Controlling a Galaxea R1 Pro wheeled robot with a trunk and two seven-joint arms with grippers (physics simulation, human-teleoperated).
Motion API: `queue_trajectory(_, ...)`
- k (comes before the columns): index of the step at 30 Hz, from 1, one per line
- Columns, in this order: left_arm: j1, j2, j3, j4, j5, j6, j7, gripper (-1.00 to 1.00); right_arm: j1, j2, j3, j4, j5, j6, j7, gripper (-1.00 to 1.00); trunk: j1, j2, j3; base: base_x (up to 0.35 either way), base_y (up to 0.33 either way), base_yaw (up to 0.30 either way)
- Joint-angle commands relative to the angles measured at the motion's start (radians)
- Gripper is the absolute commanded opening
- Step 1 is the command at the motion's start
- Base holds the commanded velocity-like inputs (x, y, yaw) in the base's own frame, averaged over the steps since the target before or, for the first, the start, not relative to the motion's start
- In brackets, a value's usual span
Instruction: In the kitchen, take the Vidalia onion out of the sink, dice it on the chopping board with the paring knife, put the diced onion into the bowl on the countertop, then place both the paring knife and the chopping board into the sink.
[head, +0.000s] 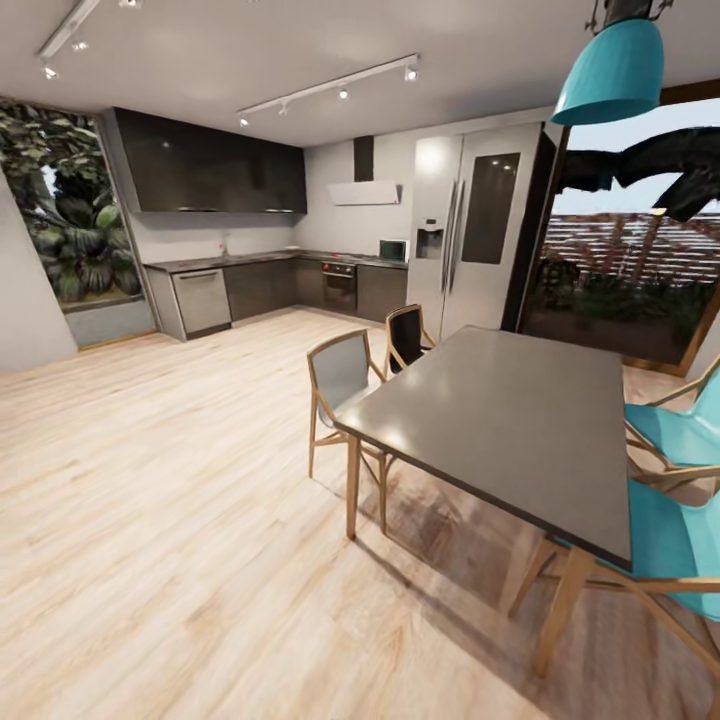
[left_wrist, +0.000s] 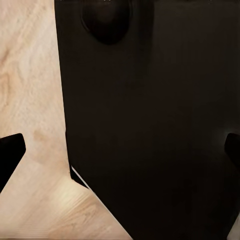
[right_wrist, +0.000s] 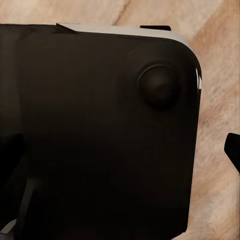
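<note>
I stand in the dining area, far from the kitchen. The grey countertop (head: 262, 259) runs over dark cabinets along the back wall. At this distance the sink, Vidalia onion, chopping board, paring knife and bowl are out of view. In the left wrist view my left gripper (left_wrist: 120, 150) hangs open over the robot's dark base (left_wrist: 150, 125) and the wood floor, one fingertip (left_wrist: 10, 155) at each side edge. In the right wrist view my right gripper (right_wrist: 120, 155) is open too, above the dark base (right_wrist: 100, 125), holding nothing.
A dark dining table (head: 510, 420) with wooden and teal chairs (head: 345, 385) stands close at right. A steel fridge (head: 475, 225), oven (head: 340, 287) and dishwasher (head: 202, 300) line the kitchen. A teal lamp (head: 610, 72) hangs above. Open wood floor (head: 170, 450) stretches toward the cabinets.
</note>
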Motion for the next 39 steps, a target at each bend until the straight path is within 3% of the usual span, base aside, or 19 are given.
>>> queue_trajectory(1,0.000,0.000,0.001,0.000,0.001,0.000,-0.001,1.00,0.000,0.000,0.000,0.000,0.000,-0.003,0.000,1.00,0.000,0.000,-0.001,-0.047,0.000,0.281)
queue_trajectory(19,0.000,0.001,0.002,-0.017,0.001,-0.001,-0.002,1.00,0.000,0.002,0.000,-0.011,-0.001,-0.004,0.000,1.00,0.000,0.000,-0.001,-0.006,0.000,0.282)
queue_trajectory(29,0.000,0.001,0.002,-0.018,0.001,-0.039,-0.002,1.00,0.000,0.010,0.000,-0.056,0.000,-0.004,0.000,1.00,0.000,0.000,-0.001,0.000,0.000,0.283)
queue_trajectory(39,0.000,0.001,0.003,-0.101,0.002,-0.041,-0.001,1.00,0.000,0.011,0.003,-0.094,0.004,-0.020,0.000,1.00,0.000,0.000,-0.001,0.000,0.000,0.283)
